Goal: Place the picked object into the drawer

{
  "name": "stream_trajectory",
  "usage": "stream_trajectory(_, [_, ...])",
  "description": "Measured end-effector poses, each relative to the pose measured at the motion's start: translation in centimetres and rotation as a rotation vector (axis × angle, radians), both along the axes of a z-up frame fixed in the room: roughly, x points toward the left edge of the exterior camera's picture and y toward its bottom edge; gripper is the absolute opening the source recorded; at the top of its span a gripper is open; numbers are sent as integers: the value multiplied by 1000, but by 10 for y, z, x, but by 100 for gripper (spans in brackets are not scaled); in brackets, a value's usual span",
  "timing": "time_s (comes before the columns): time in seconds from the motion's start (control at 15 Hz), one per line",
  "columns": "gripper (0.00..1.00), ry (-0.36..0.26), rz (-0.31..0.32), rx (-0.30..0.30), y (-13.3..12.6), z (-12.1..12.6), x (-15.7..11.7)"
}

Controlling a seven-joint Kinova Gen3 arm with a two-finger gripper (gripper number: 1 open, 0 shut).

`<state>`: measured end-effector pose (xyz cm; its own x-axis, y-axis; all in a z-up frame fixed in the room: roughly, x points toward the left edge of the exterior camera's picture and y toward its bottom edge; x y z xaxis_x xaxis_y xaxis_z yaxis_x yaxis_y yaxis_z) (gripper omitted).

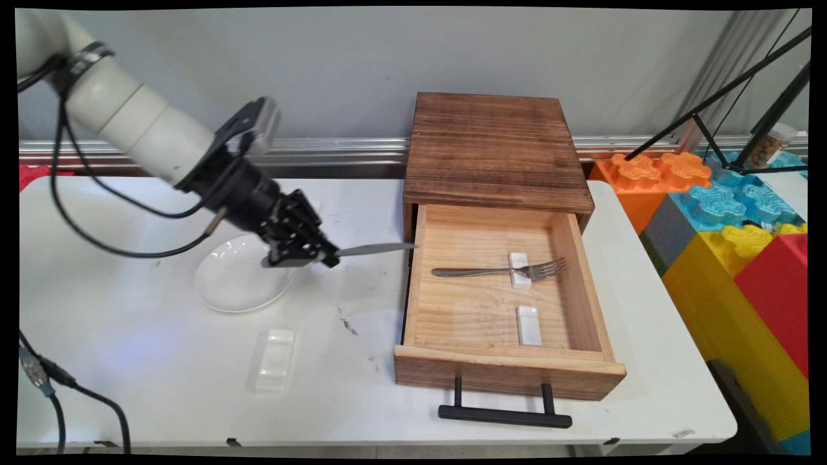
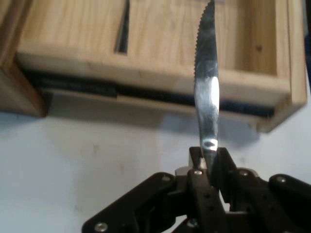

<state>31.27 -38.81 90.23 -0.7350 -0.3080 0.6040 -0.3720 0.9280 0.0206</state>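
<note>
One serrated silver knife (image 1: pixel 375 248) sits clamped in the pincer (image 1: pixel 326 257), its tip reaching the open drawer (image 1: pixel 413 278).

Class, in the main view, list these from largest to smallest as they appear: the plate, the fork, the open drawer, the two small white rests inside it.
1. Drawer
2. Plate
3. Fork
4. The two rests: they look alike, so unranked.

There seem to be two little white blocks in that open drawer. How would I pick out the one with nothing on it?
Find the wooden drawer pulled out of the dark-topped box. Two white rests lie inside; the far one carries a fork. The bare rest lies alone nearer the drawer's front, by the black handle.
</note>
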Motion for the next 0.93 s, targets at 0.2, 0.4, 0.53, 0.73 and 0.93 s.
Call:
stream_trajectory(0.2, [0,-2,23,6,-10,12,-33])
stream_trajectory(0.4, [0,-7,27,15,-15,20,-65])
stream_trajectory(0.53, [0,-9,17,22,-16,21,-85])
stream_trajectory(0.73, [0,-8,-8,29,-19,19,-115])
stream_trajectory(0.93, [0,-12,-31,25,-23,13,-139])
